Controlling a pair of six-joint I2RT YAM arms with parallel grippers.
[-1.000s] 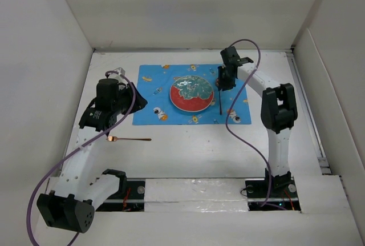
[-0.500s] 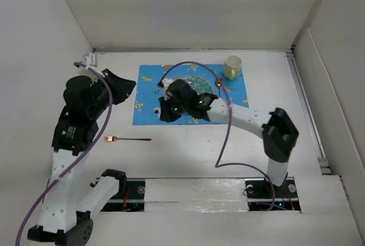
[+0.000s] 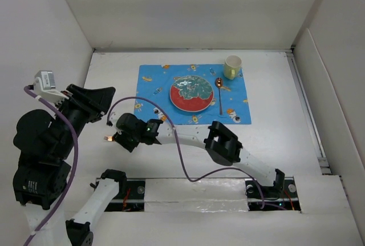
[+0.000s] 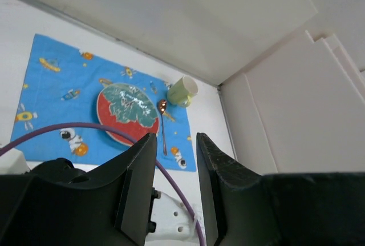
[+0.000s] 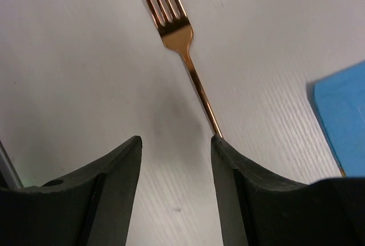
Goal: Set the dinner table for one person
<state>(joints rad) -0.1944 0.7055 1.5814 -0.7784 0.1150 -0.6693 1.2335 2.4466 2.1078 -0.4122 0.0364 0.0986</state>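
Note:
A copper fork [image 5: 181,33] lies on the white dinner table [image 3: 285,132], left of the blue mat [image 3: 153,95]. My right gripper [image 5: 175,140] hovers low over its handle, open; the handle runs under the right fingertip, not between the jaws. From above, the right arm reaches across to the left, its gripper [image 3: 118,138] over the fork [image 3: 106,138]. On the mat sit a red plate [image 3: 190,93], a spoon [image 3: 219,95] and a pale green cup [image 3: 232,67]. My left gripper [image 3: 91,100] is raised at the left, open [image 4: 175,138] and empty.
White walls enclose the table on the left, back and right. The right arm's purple cable [image 3: 182,160] loops over the table's near part. A rail with white padding [image 3: 194,192] runs along the front edge between the arm bases.
The right arm swung from the mat's right side across to the fork at the left and opened. The left arm lifted up and back to the left. The cup now shows on the mat.

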